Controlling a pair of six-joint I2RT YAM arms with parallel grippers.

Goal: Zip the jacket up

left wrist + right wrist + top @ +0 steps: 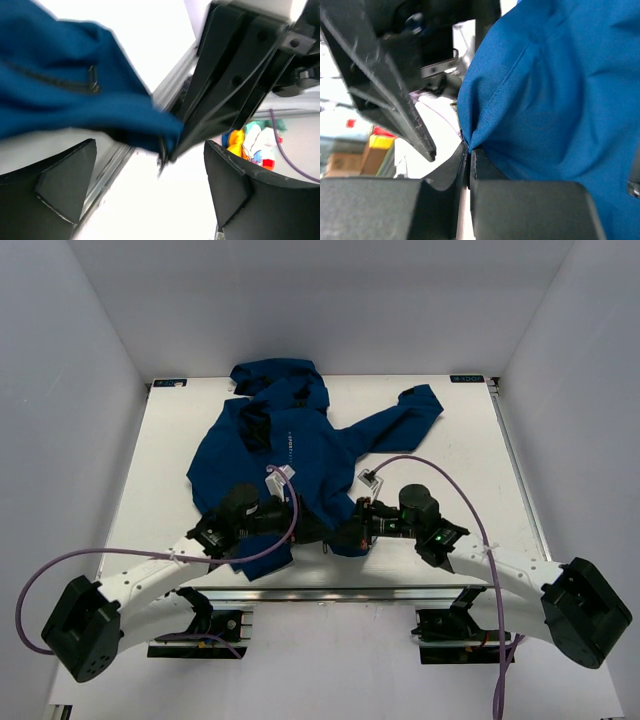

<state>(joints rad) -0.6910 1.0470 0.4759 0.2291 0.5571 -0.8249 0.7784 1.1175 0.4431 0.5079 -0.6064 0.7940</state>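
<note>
White table (460, 440), white walls (60, 390) on three sides. You've got the jacket (290, 455) spread on the table left of centre. Its hood (280, 380) is at the far edge, one sleeve (400, 415) is thrown out to the right, and the near hem sits at the table's front edge, between your two arms. Your right end effector (468, 150) is clamped on the jacket, fingers together with a fold of the blue hem edge pinched at the tips. Your left end effector (150, 150) is wide apart. The pinched hem corner sits in its gap and looks clear of both fingers. Left wrist view is blurred, so zipper detail at the hem is unreadable.
</note>
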